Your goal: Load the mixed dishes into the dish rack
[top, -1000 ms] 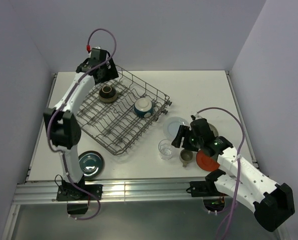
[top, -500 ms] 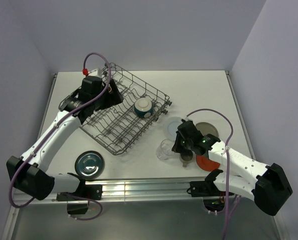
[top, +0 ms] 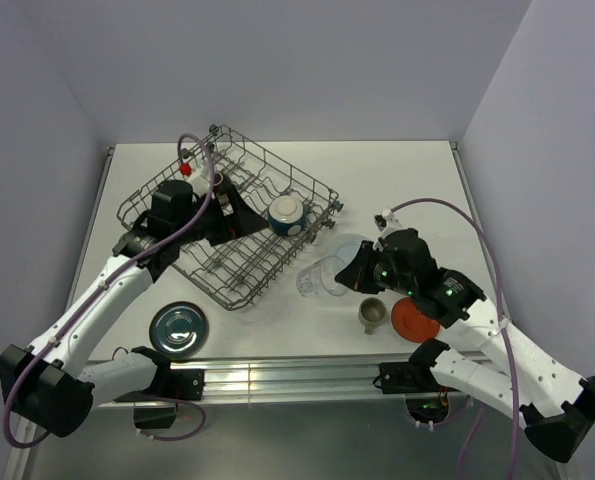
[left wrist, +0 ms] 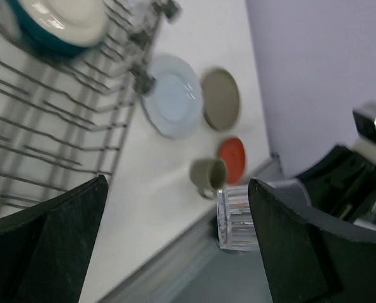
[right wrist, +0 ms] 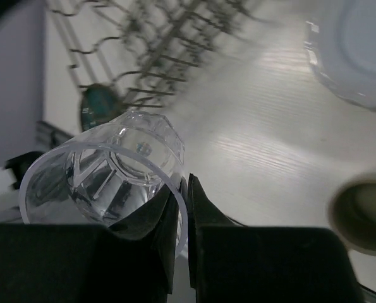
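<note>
The grey wire dish rack [top: 239, 255] stands at the left centre with a cream and teal bowl [top: 288, 212] in it. My right gripper [top: 343, 274] is shut on the rim of the clear glass [top: 315, 278], which hangs tilted above the table; the right wrist view shows the glass [right wrist: 105, 180] pinched at its rim. On the table lie a grey mug [top: 372, 315], a red-orange saucer [top: 414, 321], a pale blue plate [top: 353, 247] and a dark teal dish [top: 179, 329]. My left gripper [top: 245, 213] hovers open over the rack, holding nothing.
A tan round dish [left wrist: 220, 99] lies beside the pale blue plate [left wrist: 172, 104]. The table's metal front rail [top: 277, 380] runs just below the mug and saucer. Walls close in the table at the back and on both sides.
My right gripper shut on the glass and lifted it off the table, tilting it toward the rack. My left arm swung slightly up and across, over the rack.
</note>
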Robot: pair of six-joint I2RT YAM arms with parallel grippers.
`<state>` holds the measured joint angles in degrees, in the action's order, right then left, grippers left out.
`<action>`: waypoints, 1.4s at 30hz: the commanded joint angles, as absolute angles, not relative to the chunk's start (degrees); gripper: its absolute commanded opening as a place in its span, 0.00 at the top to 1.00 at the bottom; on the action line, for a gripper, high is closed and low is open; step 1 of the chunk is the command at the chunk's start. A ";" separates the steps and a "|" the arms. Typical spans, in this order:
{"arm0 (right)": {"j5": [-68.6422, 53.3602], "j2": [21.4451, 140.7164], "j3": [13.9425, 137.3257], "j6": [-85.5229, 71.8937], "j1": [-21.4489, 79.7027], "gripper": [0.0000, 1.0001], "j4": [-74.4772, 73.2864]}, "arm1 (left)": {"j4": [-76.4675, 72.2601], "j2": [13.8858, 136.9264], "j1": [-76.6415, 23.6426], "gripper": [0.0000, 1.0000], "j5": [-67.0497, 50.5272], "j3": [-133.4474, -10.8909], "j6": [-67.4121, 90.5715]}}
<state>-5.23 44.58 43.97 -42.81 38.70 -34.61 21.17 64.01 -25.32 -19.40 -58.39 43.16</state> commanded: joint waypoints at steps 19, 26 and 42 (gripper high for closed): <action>-41.48 47.54 52.73 -50.45 28.65 1.00 -15.21 | -53.42 64.60 -23.91 0.01 -59.85 -34.02 81.90; -40.96 50.97 53.79 -53.34 28.65 1.00 -10.46 | -55.99 63.46 -24.78 0.01 -58.98 -33.66 83.32; -40.08 55.72 52.30 -57.66 29.79 1.00 -1.94 | -55.46 62.84 -28.04 0.01 -56.17 -35.16 82.79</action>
